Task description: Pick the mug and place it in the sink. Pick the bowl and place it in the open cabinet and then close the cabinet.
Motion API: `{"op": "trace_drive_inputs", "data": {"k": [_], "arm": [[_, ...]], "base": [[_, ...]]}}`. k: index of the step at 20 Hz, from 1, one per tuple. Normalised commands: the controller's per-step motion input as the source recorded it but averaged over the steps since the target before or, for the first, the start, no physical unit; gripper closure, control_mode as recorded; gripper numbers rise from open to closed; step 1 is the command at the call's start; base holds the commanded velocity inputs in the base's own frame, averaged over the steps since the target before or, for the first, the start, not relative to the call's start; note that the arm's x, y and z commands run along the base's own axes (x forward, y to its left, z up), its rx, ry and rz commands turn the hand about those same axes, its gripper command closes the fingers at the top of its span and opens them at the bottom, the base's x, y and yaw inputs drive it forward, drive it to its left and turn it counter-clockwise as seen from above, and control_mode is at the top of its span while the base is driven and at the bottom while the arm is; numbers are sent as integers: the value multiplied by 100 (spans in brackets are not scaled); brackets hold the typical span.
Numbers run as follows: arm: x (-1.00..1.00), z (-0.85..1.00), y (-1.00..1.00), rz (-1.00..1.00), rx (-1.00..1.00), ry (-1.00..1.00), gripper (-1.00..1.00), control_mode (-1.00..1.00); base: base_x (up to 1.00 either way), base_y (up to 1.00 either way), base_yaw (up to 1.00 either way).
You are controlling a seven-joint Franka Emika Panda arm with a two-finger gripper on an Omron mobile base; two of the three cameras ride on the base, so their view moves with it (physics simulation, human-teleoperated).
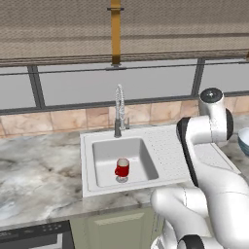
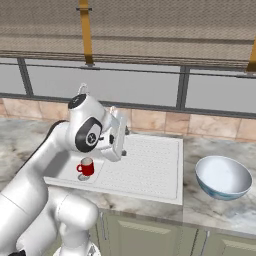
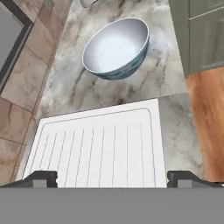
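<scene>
1. The mug (image 1: 122,168) stands upright in the basin of the sink (image 1: 160,160), so that half of the task looks done; the bowl (image 2: 223,177) is next.
2. The bowl sits upright on the marble bench (image 2: 210,212), just beyond the drainboard's outer end, apart from the sink rim.
3. The pincer (image 3: 112,178) hangs over the ribbed drainboard, its tips spread wide with nothing between them.
4. In the hand view the bowl (image 3: 117,48) lies straight ahead of the tips, about at the centre, past the drainboard edge.
5. Being round, the bowl offers no long axis; a grip on its rim would probably serve from any side.
6. My judgement: the arm must reach onward along the bench, away from the basin, then lower over the near rim.
</scene>
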Motion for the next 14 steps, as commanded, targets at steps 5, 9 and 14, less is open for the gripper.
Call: {"op": "trace_drive_inputs", "data": {"k": [5, 9, 14], "arm": [[0, 2, -26, -50, 0, -32, -100, -100], [-5, 0, -36, -46, 2, -34, -100, -100], [-12, 0, -30, -38, 4, -29, -100, -100]], "base": [[0, 0, 0], [0, 0, 0], [0, 0, 0]]}}
